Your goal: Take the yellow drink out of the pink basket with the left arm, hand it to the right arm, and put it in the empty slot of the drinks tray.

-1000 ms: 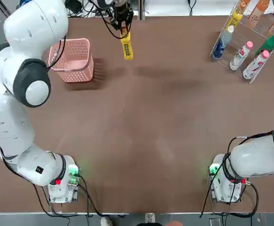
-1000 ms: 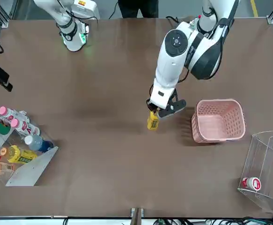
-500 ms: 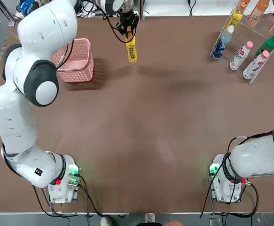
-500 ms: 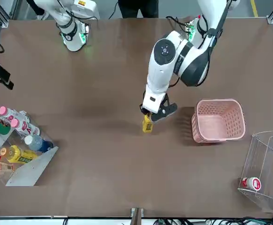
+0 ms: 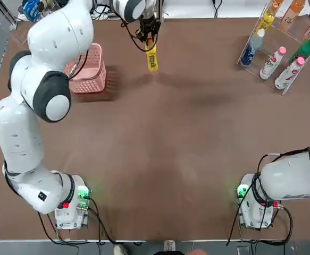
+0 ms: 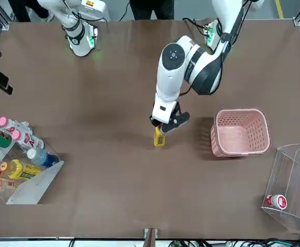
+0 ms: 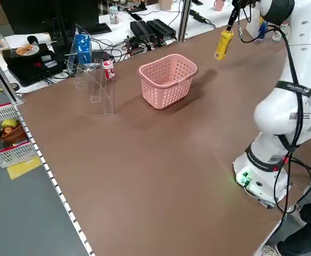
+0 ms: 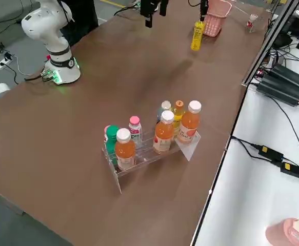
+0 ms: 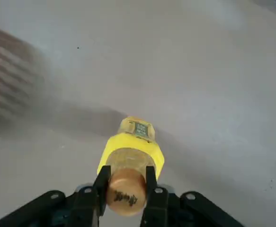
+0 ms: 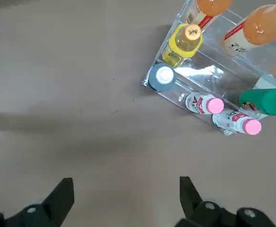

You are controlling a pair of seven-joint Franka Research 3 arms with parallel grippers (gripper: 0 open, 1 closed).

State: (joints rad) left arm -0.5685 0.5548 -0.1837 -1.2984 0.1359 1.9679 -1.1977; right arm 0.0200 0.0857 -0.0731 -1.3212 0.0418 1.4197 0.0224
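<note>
1. The slender yellow plastic bottle with an orange cap (image 9: pixel 134 147) hangs over the table, beside the basket.
2. The black left gripper (image 9: pixel 127 182) grasps its capped end.
3. The pale pink mesh basket (image 5: pixel 88 71) stands nearby.
4. The clear acrylic drinks tray (image 6: pixel 38 184) holds several bottles.
5. The black right gripper (image 10: pixel 127 189), released, hovers near it.

We see a broad brown tabletop (image 5: pixel 160 159). On it, toward the left arm's side, sits a pink mesh basket (image 6: pixel 240 133), with a clear acrylic box (image 6: pixel 288 177) near it. Toward the right arm's side stands a clear drinks tray (image 8: pixel 144 155) of bottles. We also find both white arm bases (image 5: pixel 71 207) on the tabletop.
</note>
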